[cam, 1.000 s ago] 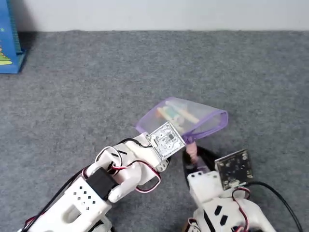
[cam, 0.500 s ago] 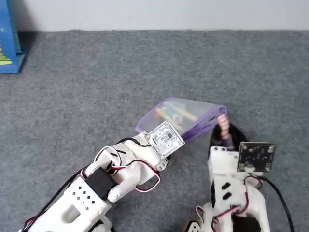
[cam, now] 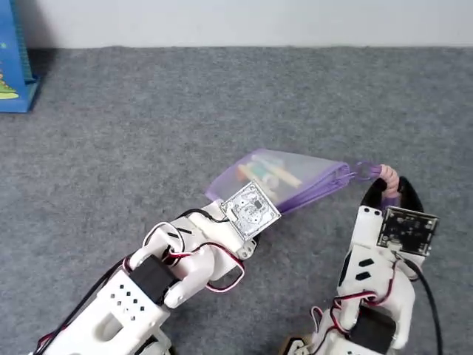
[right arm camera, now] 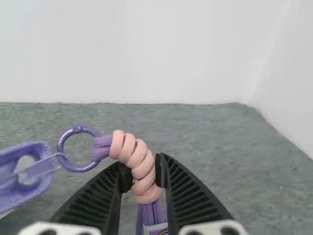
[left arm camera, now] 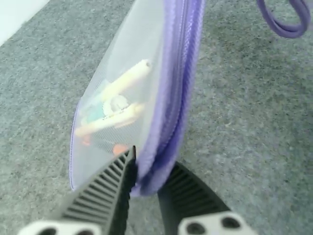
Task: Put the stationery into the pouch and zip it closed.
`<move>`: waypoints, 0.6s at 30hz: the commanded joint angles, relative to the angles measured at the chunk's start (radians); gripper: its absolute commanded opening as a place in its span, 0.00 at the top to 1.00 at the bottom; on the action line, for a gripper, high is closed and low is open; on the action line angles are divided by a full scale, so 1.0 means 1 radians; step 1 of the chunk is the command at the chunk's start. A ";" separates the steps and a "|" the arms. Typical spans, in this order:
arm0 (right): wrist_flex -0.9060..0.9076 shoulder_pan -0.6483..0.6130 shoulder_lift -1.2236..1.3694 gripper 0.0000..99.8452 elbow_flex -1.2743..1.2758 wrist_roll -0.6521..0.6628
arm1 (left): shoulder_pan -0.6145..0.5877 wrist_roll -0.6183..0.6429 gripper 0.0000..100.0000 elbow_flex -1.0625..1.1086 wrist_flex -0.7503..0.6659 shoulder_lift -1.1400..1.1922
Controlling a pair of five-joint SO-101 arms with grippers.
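i'm looking at what seems a small robotics test bench: i'm working over a grey felt mat [cam: 148, 111] running up to a plain white wall [cam: 259, 22], with red and black wiring [cam: 238, 271] and a camera board [cam: 251, 211] showing uncovered on the left arm [cam: 140, 296].

White left arm [cam: 133, 297], white right arm [cam: 369, 272], red and black cables [cam: 236, 274], black ribbed fingers [left arm camera: 110, 192]

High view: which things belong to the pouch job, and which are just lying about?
Job: pouch, stationery inside it, pink pull cord, left gripper shut on pouch, right gripper shut on cord.
Lying about: blue box, off to one side.
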 commanded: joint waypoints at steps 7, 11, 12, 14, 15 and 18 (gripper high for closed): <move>-0.119 0.101 -0.004 0.99 0.038 0.046 | -0.035 -0.015 0.99 0.004 0.029 0.005; -0.170 0.113 -0.004 0.99 0.101 0.094 | -0.035 -0.015 0.99 0.004 0.029 0.005; -0.174 0.113 -0.004 0.99 0.114 0.100 | -0.035 -0.015 0.99 0.004 0.029 0.005; -0.171 0.111 -0.004 0.99 0.124 0.101 | -0.035 -0.015 0.99 0.004 0.029 0.005; -0.170 0.111 -0.005 0.99 0.124 0.101 | -0.035 -0.015 0.99 0.004 0.029 0.005; -0.159 0.108 -0.010 0.99 0.117 0.101 | -0.035 -0.015 0.99 0.002 0.029 0.005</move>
